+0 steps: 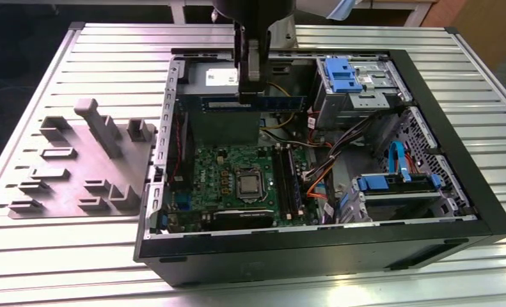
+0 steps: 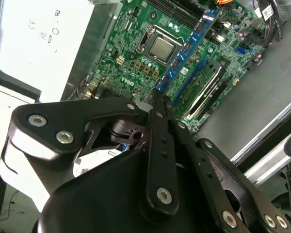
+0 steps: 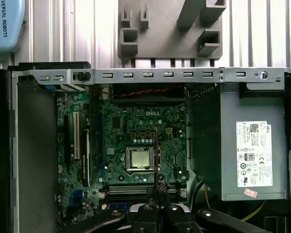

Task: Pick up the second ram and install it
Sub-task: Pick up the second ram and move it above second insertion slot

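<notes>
Overhead, the gripper (image 1: 253, 94) of a robot arm hangs above an open computer case (image 1: 321, 256), its fingers clenched on the second ram (image 1: 280, 102). In the exterior view the stick is held level, grasped near its middle, with both ends jutting out to either side. It is up in the air above the floor of the case and touches nothing but the fingers.

The case lies on its side on a slatted metal table (image 1: 65, 256). A green motherboard (image 1: 222, 169) covers its floor, with a square silver processor (image 1: 250, 185) near the centre. Just beside the processor, toward the exterior view's right, runs a bank of long black sockets (image 1: 288, 185). In the second wrist view one green stick (image 2: 206, 87) appears to be seated among them, while the held ram (image 2: 189, 48) stretches away from the fingertips over the board.

A grey power supply (image 3: 233, 111) with a white label fills one end of the case. A metal drive cage (image 1: 359, 89) with a blue latch stands in the far corner, and a blue cable (image 1: 398, 160) loops above a second bay nearer the camera.

In the first wrist view the ram (image 3: 157, 155) appears edge-on as a thin dark line crossing beside the processor.

On the table outside the case, to the exterior view's left, lies a grey fixture plate (image 1: 82, 173) studded with upright blocks.
</notes>
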`<state>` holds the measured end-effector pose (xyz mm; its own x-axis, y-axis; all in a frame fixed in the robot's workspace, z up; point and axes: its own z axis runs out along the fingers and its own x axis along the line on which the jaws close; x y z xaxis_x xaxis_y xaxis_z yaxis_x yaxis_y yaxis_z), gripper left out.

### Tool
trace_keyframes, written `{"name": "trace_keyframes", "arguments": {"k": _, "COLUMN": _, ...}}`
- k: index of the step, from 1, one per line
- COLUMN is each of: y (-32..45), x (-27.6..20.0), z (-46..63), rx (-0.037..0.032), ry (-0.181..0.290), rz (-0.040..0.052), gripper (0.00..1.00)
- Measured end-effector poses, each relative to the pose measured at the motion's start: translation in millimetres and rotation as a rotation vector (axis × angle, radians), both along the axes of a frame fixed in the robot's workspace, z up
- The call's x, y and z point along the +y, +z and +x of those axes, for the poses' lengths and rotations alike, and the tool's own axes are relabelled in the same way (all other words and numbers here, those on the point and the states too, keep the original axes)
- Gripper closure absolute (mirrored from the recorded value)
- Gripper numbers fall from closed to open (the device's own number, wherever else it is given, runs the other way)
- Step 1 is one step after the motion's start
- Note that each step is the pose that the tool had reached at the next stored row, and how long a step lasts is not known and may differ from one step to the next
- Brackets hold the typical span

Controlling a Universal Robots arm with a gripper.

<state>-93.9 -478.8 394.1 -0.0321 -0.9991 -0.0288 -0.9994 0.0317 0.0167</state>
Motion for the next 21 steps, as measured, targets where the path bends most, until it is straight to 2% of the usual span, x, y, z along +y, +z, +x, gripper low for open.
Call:
{"name": "trace_keyframes", "arguments": {"k": 3, "y": -2.7, "x": 0.0, "z": 0.7, "rx": 0.0000, "ry": 0.000, "rz": 0.0000, "gripper": 0.89}}
{"name": "trace_keyframes", "arguments": {"k": 21, "y": -34.7, "x": 0.0, "z": 6.6, "rx": 0.0000, "ry": 0.000, "rz": -0.0001, "gripper": 0.89}}
